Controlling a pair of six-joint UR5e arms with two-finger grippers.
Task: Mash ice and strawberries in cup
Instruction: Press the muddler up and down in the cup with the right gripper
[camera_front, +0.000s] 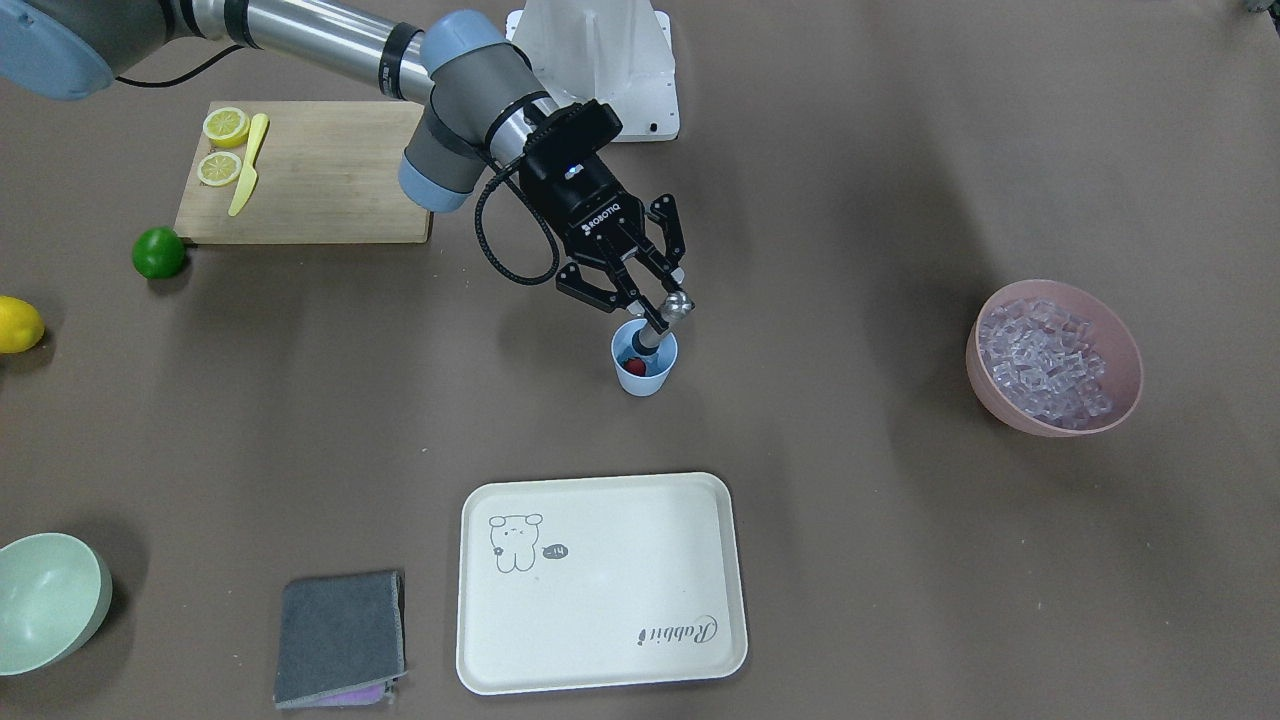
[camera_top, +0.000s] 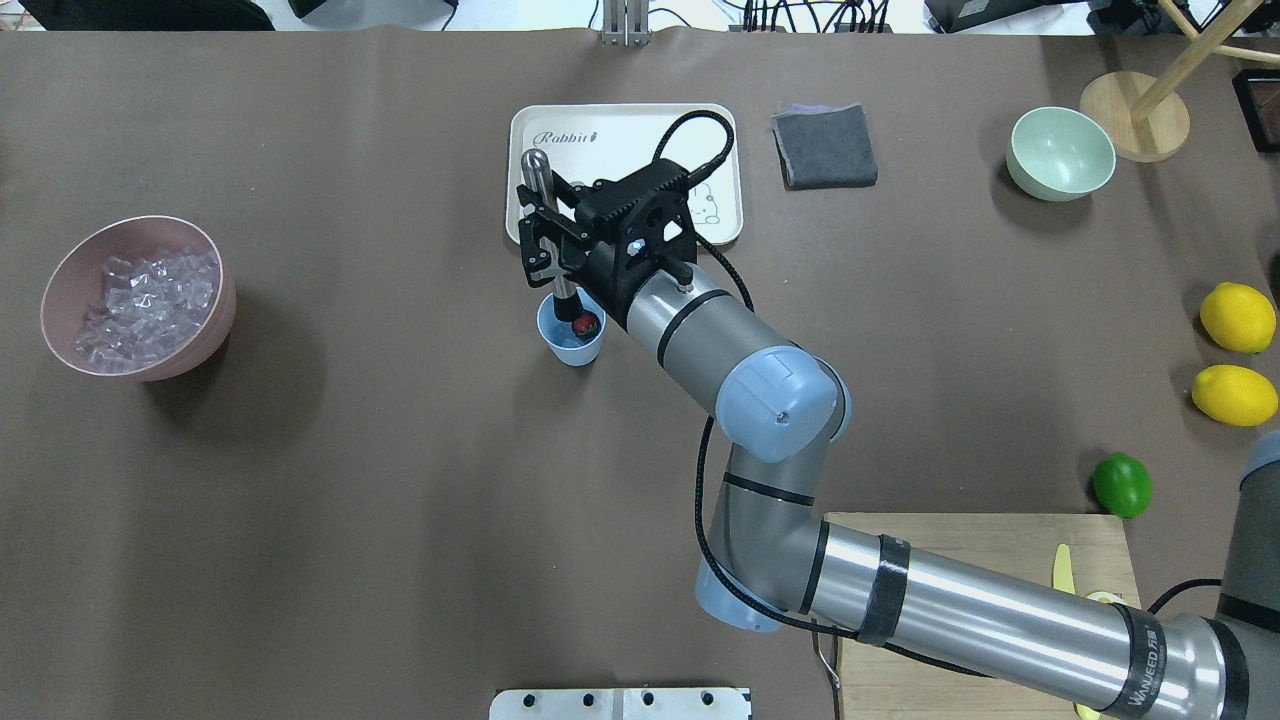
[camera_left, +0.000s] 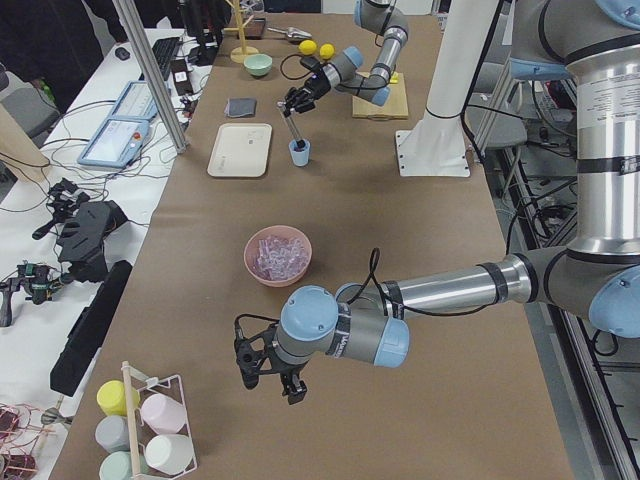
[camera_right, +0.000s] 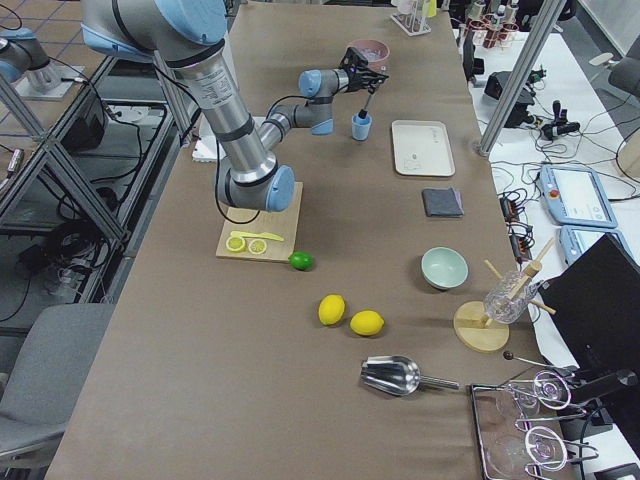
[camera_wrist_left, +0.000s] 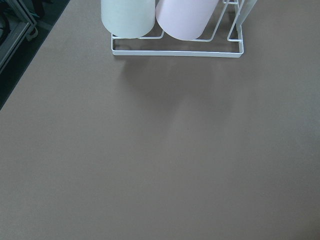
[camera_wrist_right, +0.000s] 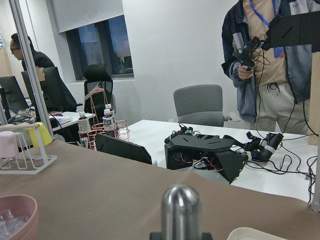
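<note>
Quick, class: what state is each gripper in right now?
Right gripper: shut on the metal muddler, whose lower end is in the cup.
Left gripper: wide open and empty, above the table.

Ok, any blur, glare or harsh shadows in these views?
Right wrist view: the rounded steel muddler near the lens is soft, the room behind sharp. Overhead view: even light, soft shadow beside the round pink bowl. Left wrist view: faint shadows only.

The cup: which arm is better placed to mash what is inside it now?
Right. The right gripper is shut on the muddler, whose lower end stands in the cup beside the strawberry. The left gripper is far away, past the pink bowl.
</note>
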